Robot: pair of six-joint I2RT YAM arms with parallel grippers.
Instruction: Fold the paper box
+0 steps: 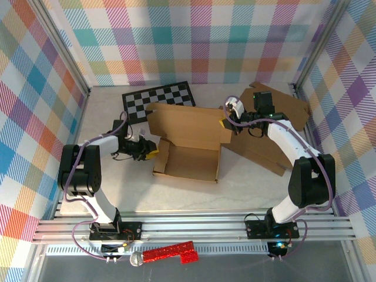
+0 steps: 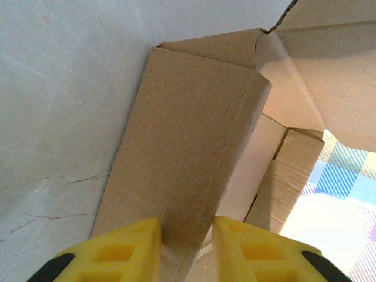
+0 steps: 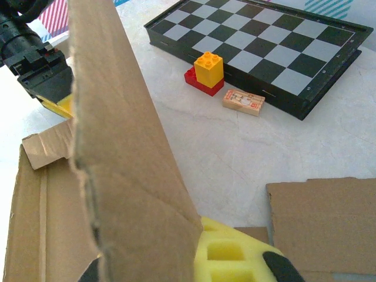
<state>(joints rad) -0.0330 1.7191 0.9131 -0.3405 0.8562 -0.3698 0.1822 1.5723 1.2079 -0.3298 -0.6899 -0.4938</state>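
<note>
The paper box (image 1: 189,144) is brown cardboard lying open in the middle of the table, with its lid panel raised at the back. My left gripper (image 1: 151,153) is at the box's left side. In the left wrist view its yellow fingers (image 2: 129,247) straddle the upright left side wall (image 2: 188,147) with a gap still between them, and the gripper (image 2: 186,226) is closing on that wall. My right gripper (image 1: 225,124) is at the lid's right corner, shut on a tall cardboard flap (image 3: 126,153). One yellow finger (image 3: 229,252) shows beside the flap; the other is hidden behind it.
A folded chessboard (image 1: 158,100) lies behind the box, with a red and yellow toy brick (image 3: 207,70) and a small printed box (image 3: 243,101) beside it. A flat cardboard sheet (image 1: 276,126) lies under the right arm. Patterned walls close in the table.
</note>
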